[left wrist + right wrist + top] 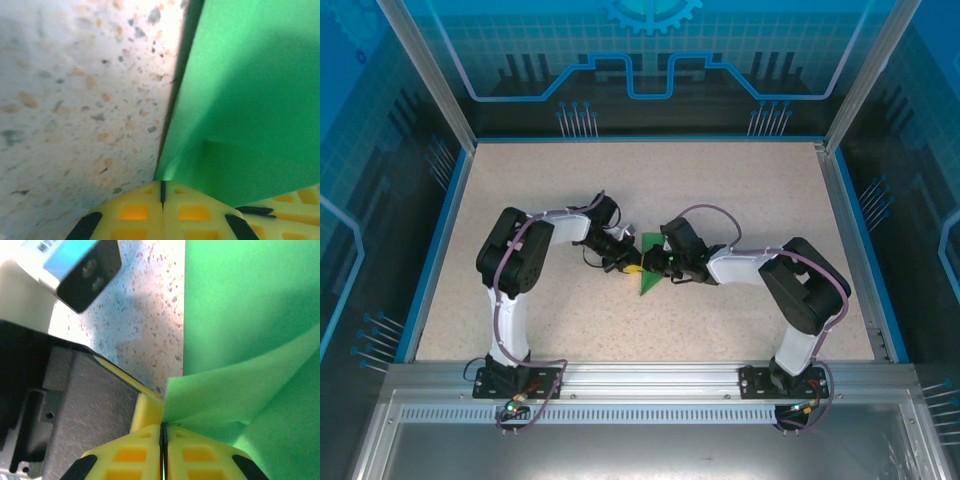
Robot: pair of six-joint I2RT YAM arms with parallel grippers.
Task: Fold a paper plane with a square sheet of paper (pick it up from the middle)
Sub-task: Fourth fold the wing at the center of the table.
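Green sheet of paper [647,283] lies partly folded on the surface [740,200], pinched between my clenched left gripper [162,187] and clenched right gripper [163,432].

Top camera: high behind arms [515,255], looking down on table [750,190]. Wrist cameras: very close, both on green paper [250,90].
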